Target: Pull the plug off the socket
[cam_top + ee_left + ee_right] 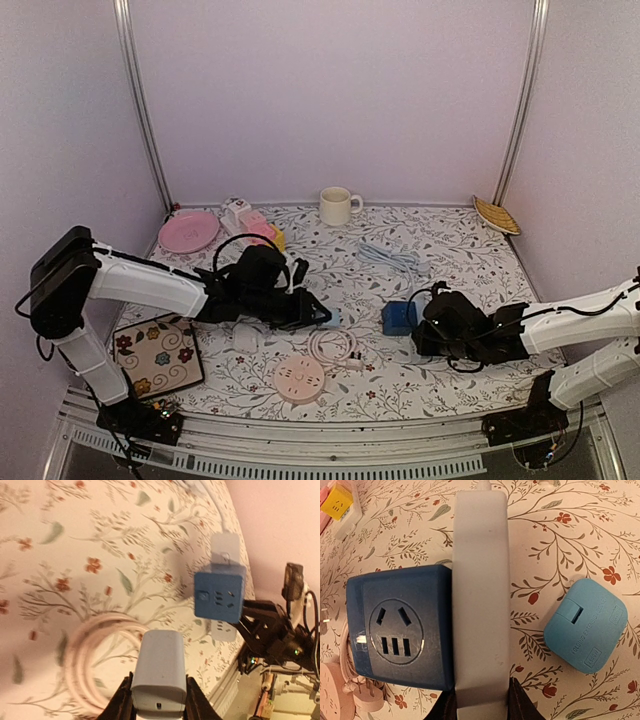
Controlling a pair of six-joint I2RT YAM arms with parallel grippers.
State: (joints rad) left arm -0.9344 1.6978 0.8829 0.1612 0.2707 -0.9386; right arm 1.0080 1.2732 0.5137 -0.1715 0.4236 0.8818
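Observation:
The plug (pixel 157 672) is a pale blue-grey block, and my left gripper (pixel 158 692) is shut on it, a finger on each side. It hangs above the tablecloth, apart from the socket, with open cloth between them. The socket is a white power strip (pixel 481 595) with a dark blue cube adapter (pixel 400 632) on its left side. My right gripper (pixel 481 690) is shut on the strip's near end. In the top view the plug (pixel 330 318) sits left of the blue cube (pixel 398 317). The right wrist view shows another blue block to the right of the strip.
A coiled pink cable (pixel 332 347) and a round pink socket (pixel 300 380) lie below the left gripper. A flowered tile (pixel 158 355) lies front left. At the back are a pink plate (pixel 188 231), a mug (pixel 338 205), a loose white cable (pixel 392 257) and a woven dish (pixel 497 215).

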